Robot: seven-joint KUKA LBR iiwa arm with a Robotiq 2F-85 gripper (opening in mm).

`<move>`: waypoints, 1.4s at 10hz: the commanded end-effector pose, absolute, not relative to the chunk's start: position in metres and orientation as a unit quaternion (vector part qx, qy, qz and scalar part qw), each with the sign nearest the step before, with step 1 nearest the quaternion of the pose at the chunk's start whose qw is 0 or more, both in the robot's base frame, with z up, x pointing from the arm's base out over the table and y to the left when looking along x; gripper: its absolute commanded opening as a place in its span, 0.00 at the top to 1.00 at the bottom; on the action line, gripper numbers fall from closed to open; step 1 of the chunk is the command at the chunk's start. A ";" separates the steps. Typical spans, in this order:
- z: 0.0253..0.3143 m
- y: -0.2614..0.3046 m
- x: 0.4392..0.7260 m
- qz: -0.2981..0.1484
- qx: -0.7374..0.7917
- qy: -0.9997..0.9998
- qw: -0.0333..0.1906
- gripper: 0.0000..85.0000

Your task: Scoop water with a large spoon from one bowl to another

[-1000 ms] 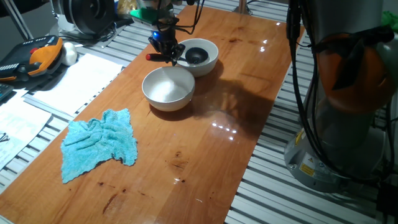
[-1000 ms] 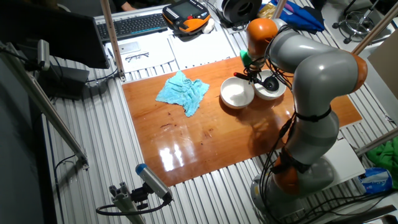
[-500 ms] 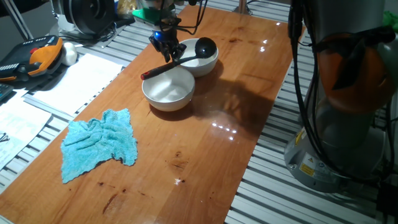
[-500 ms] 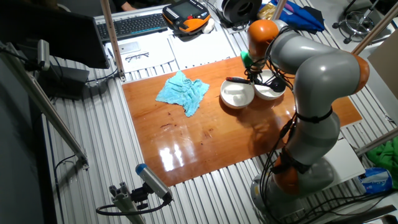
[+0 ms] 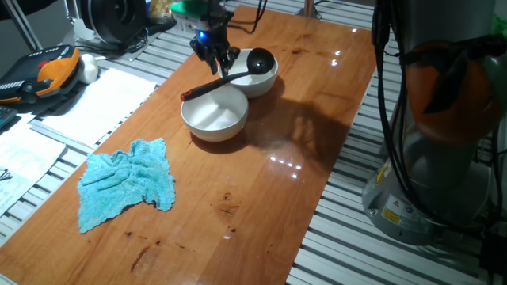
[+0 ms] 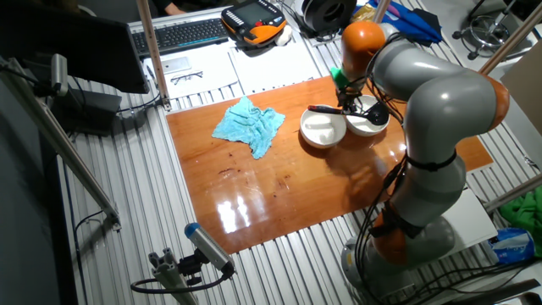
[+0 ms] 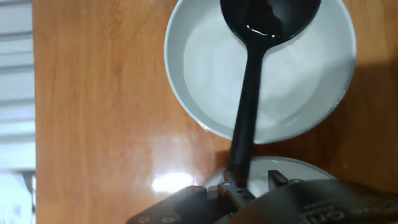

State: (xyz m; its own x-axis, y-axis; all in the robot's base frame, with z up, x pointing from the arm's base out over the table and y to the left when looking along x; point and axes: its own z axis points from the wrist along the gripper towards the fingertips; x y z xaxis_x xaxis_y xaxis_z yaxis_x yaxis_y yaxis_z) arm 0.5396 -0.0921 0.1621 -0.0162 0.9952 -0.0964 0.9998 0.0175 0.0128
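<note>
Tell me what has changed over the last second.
The tool lifted the black plastic ladle out of the far white bowl: its scoop, down inside a second ago, now sits raised above the rim, with the red-tipped handle slanting over the near white bowl. The grip stayed part open. Both bowls and the crumpled blue cloth have not moved.

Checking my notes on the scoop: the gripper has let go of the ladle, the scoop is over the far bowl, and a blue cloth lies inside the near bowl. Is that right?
Not quite. The cloth lies on the table, well apart from the near bowl, as one fixed view shows. The rest stands: the gripper has let go of the ladle, scoop over the far bowl.
</note>
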 end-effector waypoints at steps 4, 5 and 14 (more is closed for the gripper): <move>0.180 -0.083 0.532 -0.031 0.638 0.770 0.017 1.00; 0.183 -0.078 0.531 -0.037 0.616 0.787 0.014 1.00; 0.220 0.002 0.533 -0.008 0.255 0.967 0.010 1.00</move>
